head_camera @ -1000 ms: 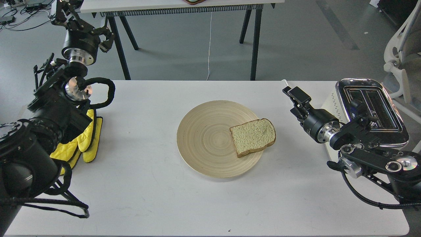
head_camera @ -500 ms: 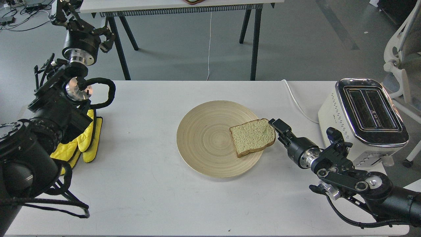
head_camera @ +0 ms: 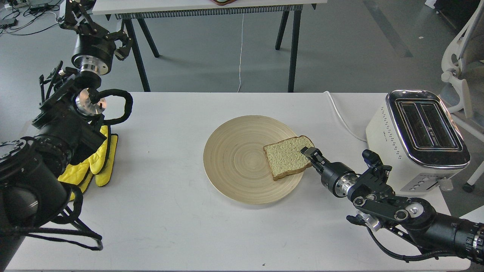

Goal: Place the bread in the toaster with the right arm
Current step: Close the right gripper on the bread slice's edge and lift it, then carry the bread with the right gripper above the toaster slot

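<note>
White table (head_camera: 170,226) carries wooden plate (head_camera: 234,158), toaster (head_camera: 412,139), yellow mitts (head_camera: 99,162).

The right arm (head_camera: 382,192) swings away from in front of the toaster (head_camera: 416,139), which now shows whole, with its white cord (head_camera: 342,117) visible across the table. The right gripper (head_camera: 310,154) drops from near the table's far edge to the bread (head_camera: 287,158), and its tip now overlaps the slice's right edge. The bread sits on the right side of the plate (head_camera: 234,158).
</note>
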You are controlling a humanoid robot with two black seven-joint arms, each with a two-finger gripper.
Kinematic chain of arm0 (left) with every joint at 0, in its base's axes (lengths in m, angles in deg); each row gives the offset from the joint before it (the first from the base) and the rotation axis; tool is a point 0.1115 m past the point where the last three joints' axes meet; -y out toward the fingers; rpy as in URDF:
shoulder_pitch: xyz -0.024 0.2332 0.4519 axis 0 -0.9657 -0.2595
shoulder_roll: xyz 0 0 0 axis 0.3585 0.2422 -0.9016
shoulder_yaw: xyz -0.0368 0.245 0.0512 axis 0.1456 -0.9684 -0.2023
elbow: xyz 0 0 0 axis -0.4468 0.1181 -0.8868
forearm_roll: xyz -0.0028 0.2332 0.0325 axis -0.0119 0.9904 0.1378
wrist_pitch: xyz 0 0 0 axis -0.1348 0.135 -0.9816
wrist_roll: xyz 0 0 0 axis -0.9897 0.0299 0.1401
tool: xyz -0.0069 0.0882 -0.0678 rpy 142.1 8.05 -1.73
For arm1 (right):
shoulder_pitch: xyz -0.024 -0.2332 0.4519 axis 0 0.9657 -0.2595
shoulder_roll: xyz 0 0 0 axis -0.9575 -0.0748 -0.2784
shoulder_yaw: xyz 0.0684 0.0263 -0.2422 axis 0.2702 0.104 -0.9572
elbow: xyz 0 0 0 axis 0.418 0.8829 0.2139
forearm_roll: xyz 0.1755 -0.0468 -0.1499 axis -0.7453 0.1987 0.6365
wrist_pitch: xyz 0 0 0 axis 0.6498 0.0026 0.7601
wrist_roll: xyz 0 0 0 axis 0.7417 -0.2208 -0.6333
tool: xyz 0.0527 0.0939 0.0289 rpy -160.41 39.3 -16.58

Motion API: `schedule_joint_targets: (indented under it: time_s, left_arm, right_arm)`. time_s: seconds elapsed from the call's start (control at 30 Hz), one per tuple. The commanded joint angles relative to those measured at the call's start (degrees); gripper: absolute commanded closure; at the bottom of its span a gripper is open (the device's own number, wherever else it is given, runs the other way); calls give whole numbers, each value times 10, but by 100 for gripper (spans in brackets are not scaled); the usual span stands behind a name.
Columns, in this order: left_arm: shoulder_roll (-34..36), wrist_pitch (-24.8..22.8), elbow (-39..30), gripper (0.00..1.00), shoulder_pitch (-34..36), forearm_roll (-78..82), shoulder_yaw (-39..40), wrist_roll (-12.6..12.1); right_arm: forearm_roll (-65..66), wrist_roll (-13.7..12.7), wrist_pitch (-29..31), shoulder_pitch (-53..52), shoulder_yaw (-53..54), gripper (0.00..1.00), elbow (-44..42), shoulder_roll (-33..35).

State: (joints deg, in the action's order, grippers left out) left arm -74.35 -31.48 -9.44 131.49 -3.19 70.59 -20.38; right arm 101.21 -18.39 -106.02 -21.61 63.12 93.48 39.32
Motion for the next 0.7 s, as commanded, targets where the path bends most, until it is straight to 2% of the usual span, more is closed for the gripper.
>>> schedule_joint_targets:
  time_s: [0.0,0.13,0.43,0.67]
  left_arm:
    - [0,0,0,0,0,0,1,0]
    - [-1,0,-1,0,0,0,4,0]
    - [-1,0,0,0,0,0,2,0]
    - [-1,0,0,0,0,0,1,1]
  right_arm:
    - [0,1,0,-5,2,92,6,0]
    - [0,1,-1,-16,1,93,36,20]
    - [1,2,0,-37,2,92,161,157]
    - [29,4,4,-1,-1,92,165,158]
